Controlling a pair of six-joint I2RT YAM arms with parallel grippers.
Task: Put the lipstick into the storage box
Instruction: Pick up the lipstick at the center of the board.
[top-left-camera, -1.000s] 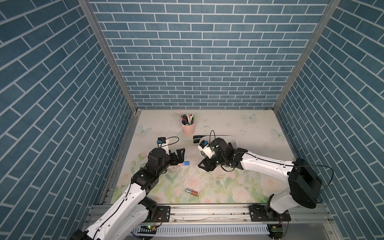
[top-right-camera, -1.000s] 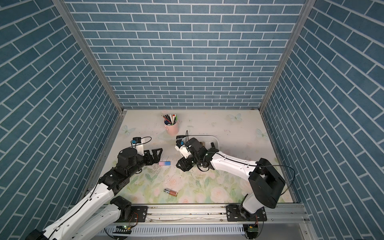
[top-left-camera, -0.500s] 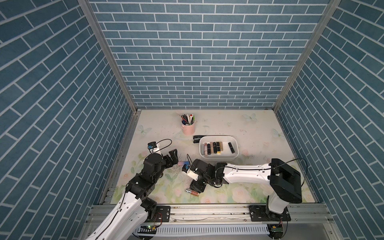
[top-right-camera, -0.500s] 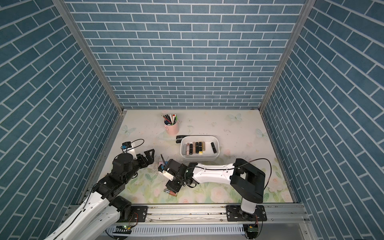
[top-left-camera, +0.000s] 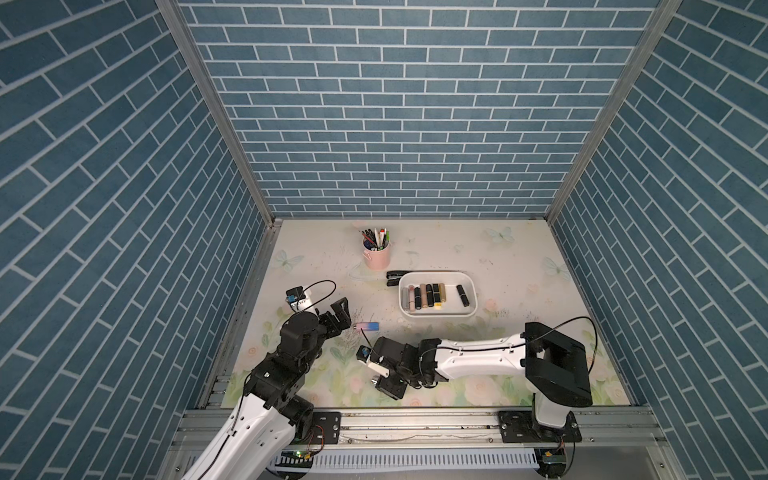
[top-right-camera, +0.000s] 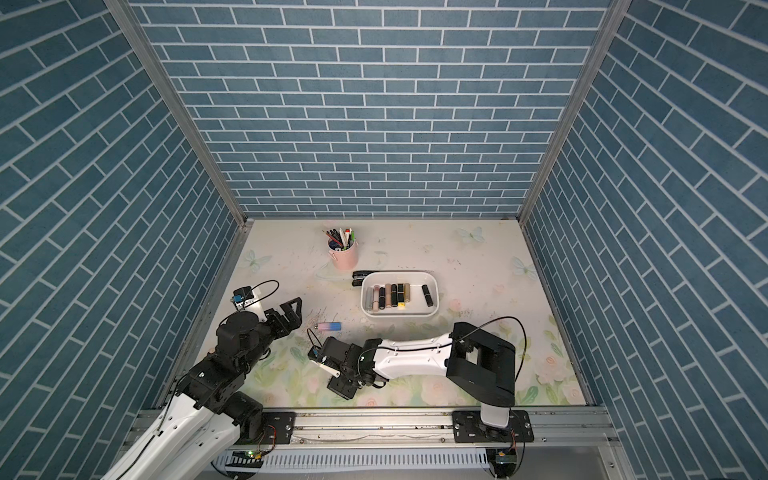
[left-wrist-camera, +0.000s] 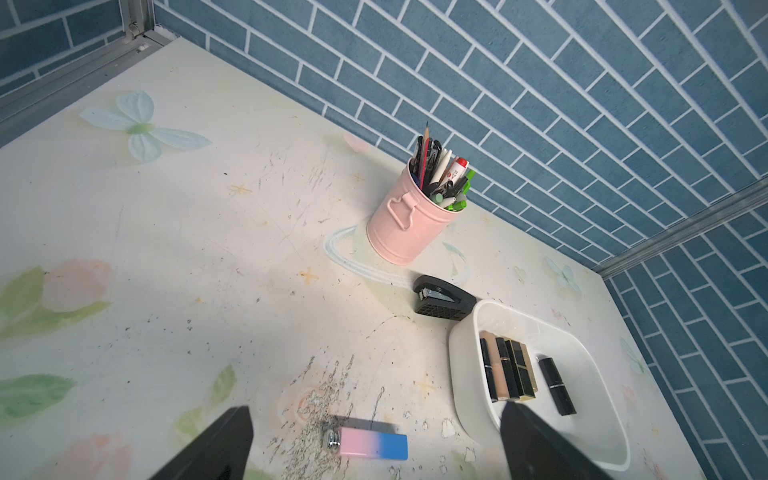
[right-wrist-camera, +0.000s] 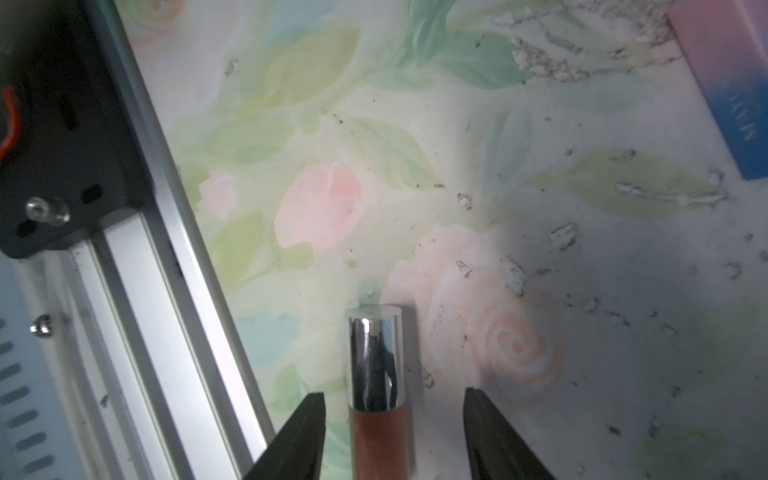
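right hand low over the counter near the front rail, jaws apart and straddling the lipstick, a gap showing on either side, no grip. lipstick with a mirror-silver cap and a red-brown body, lying flat on the floral counter, well apart from the storage box. in both top views, mostly hidden under the right hand. left hand spread wide, holding nothing, above the counter with a pink-and-blue tube lying just ahead of its tips. tube with a small silver end, flat on the counter, well apart from the box. storage box toward the middle of the counter, holding a row of lipsticks packed side by side at one end and a single black one lying apart from them. black stapler at the box's far corner, touching or just beside, cannot tell which. pink pen cup upright behind the stapler, full of pens.
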